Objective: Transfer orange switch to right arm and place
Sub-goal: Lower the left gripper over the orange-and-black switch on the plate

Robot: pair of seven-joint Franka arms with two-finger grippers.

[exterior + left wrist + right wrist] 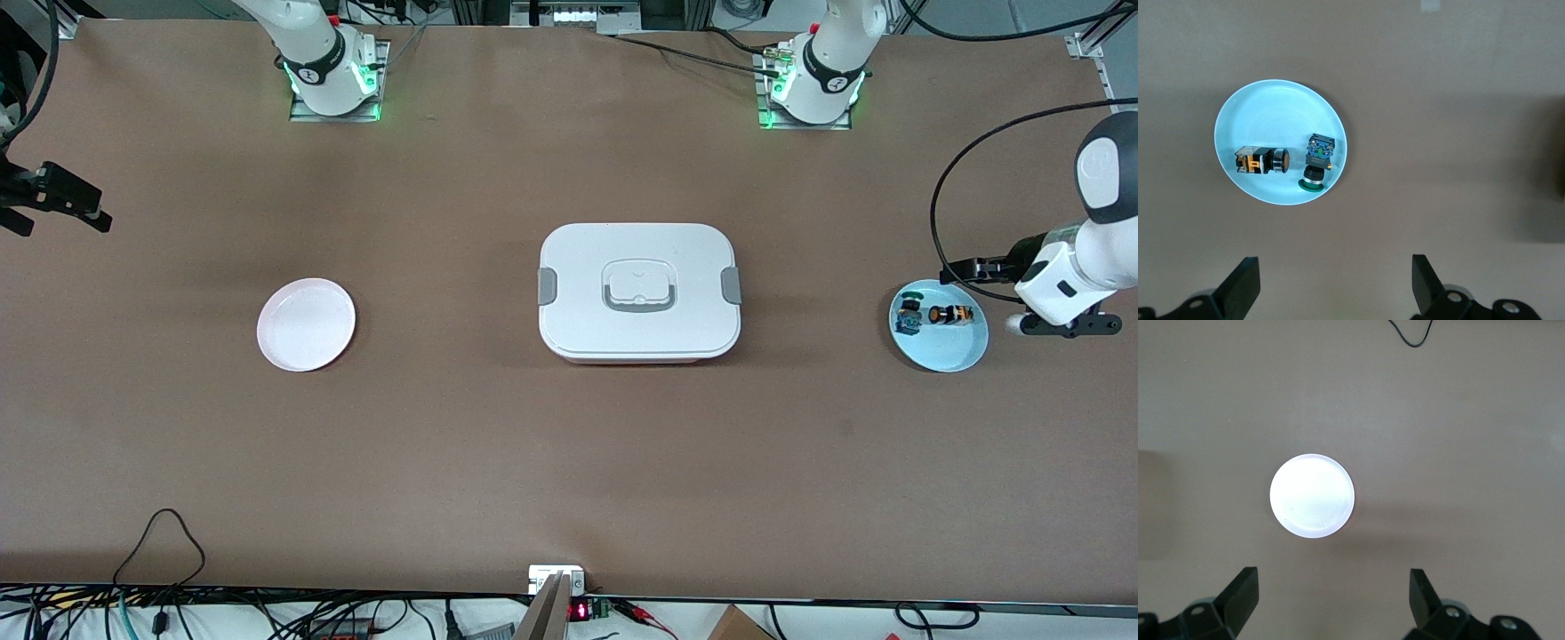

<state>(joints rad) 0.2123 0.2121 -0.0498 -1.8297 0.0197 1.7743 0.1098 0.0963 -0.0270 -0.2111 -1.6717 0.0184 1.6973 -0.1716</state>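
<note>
The orange switch (pixel 947 315) (pixel 1261 160) lies on its side on a light blue plate (pixel 953 354) (pixel 1271 103) at the left arm's end of the table. Beside it on the same plate lies a green-capped, blue-based part (pixel 909 316) (pixel 1317 163). My left gripper (pixel 978 268) (pixel 1336 280) hangs open in the air over the table next to that plate, with nothing between its fingers. My right gripper (pixel 84 212) (pixel 1335 597) hangs open and bare at the right arm's end of the table, over the tabletop beside a pale pink plate (pixel 306 324) (pixel 1312 495).
A white lidded box (pixel 638 292) with grey side clips and a handle stands in the middle of the table. A black cable (pixel 160 533) loops onto the table at the edge nearest the front camera.
</note>
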